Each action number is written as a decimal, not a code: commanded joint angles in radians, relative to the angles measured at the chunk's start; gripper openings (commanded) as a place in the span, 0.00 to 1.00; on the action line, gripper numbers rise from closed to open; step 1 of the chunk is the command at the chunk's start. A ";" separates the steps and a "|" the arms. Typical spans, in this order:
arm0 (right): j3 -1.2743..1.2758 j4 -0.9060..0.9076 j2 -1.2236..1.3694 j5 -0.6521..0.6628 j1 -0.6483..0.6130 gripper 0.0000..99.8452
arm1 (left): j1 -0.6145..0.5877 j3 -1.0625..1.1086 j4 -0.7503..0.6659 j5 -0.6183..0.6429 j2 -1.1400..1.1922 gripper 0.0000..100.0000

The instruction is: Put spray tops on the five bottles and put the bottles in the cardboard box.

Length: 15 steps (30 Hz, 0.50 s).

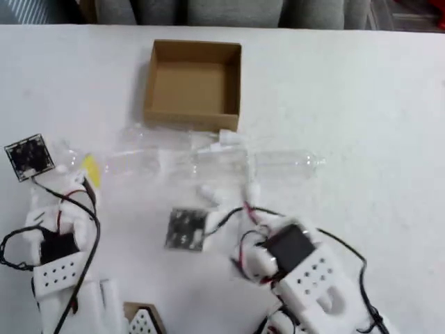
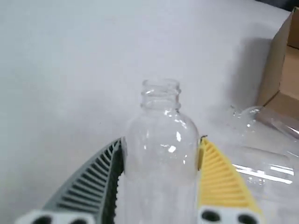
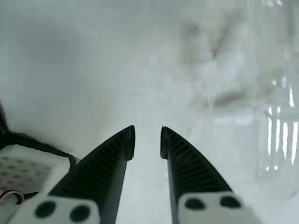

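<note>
Both arms sit at the near edge of the table (image 1: 361,83), left arm (image 1: 59,257) and right arm (image 1: 299,268). Beyond them clear bottles (image 1: 208,163) lie sideways in a row, a white spray top (image 1: 228,138) among them, just before the open cardboard box (image 1: 191,120)

Left wrist view: the left gripper (image 2: 161,144), one finger grey and one yellow, is clamped on a bottle (image 2: 160,100) whose threaded neck is bare

Right wrist view: the right gripper (image 3: 147,140) hovers over the table, black fingers slightly apart, holding nothing

Likely risks: the smooth bottle may twist or slip while a top is screwed on, and a nudge could roll the lying bottles away
</note>
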 commanded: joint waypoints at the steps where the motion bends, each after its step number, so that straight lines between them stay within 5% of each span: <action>1: 0.074 -0.136 0.033 0.110 -0.074 0.11 | -0.031 0.008 -0.066 0.011 -0.030 0.06; 8: 0.114 -0.344 0.159 0.344 0.070 0.12 | -0.030 0.009 -0.068 0.011 -0.030 0.06; 15: 0.114 -0.479 0.308 0.373 0.090 0.12 | -0.025 0.011 -0.069 0.011 -0.030 0.06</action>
